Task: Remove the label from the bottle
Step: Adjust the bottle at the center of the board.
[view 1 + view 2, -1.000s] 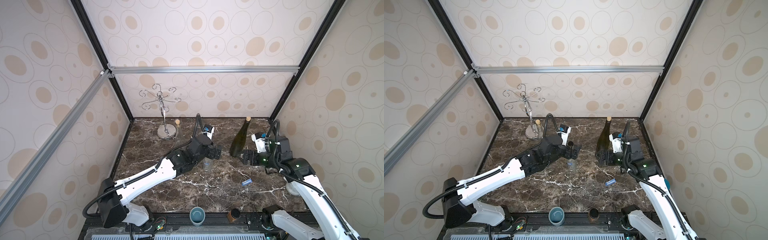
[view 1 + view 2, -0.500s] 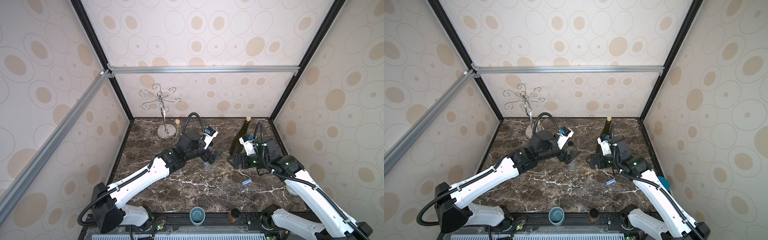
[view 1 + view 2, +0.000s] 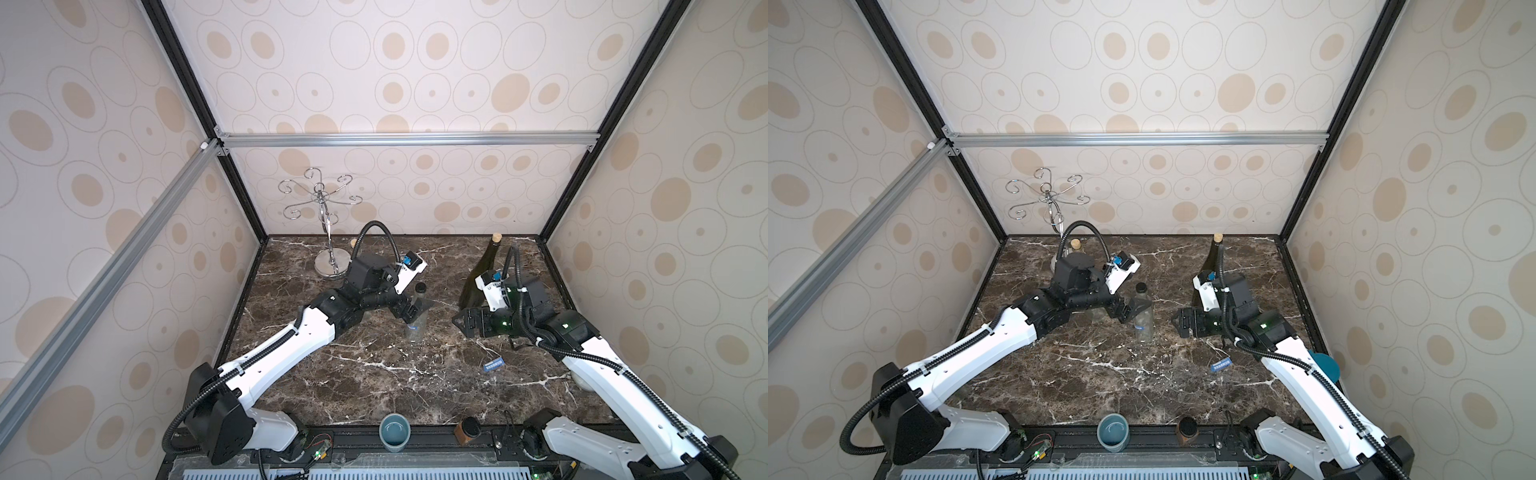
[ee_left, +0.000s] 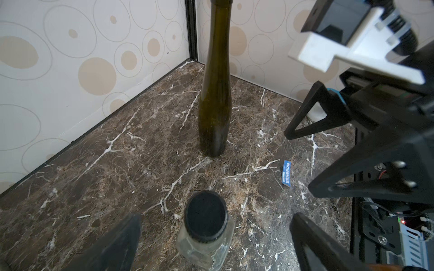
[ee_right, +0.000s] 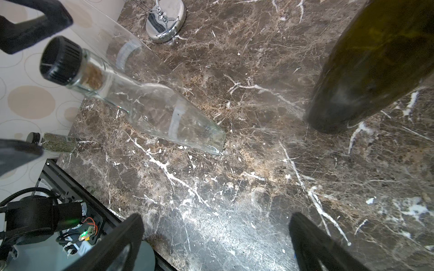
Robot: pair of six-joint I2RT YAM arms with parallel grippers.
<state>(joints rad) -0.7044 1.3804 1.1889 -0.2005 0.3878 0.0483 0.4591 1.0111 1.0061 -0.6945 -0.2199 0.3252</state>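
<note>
A clear glass bottle (image 3: pixel 417 326) (image 3: pixel 1143 322) with a black cap stands upright mid-table, and a label shows on it. A small blue label (image 3: pixel 493 365) (image 3: pixel 1221 365) (image 4: pixel 286 173) lies flat on the marble to its right. My left gripper (image 3: pixel 415 309) (image 4: pixel 216 218) is open, its jaws standing wide on either side of the bottle's (image 4: pixel 206 232) upper part, clear of the glass. My right gripper (image 3: pixel 465 324) (image 5: pixel 215 241) is open and empty, high over the table a short way right of the bottle (image 5: pixel 152 105).
A dark green wine bottle (image 3: pixel 484 270) (image 4: pixel 215 98) (image 5: pixel 375 65) stands at the back right beside my right wrist. A chrome glass rack (image 3: pixel 330 262) is at the back left. A teal cup (image 3: pixel 394 432) and a small black-capped jar (image 3: pixel 467 428) sit at the front edge.
My right gripper has moved left, away from the green bottle toward the clear one. My left wrist has swung back and turned, its gripper staying at the clear bottle.
</note>
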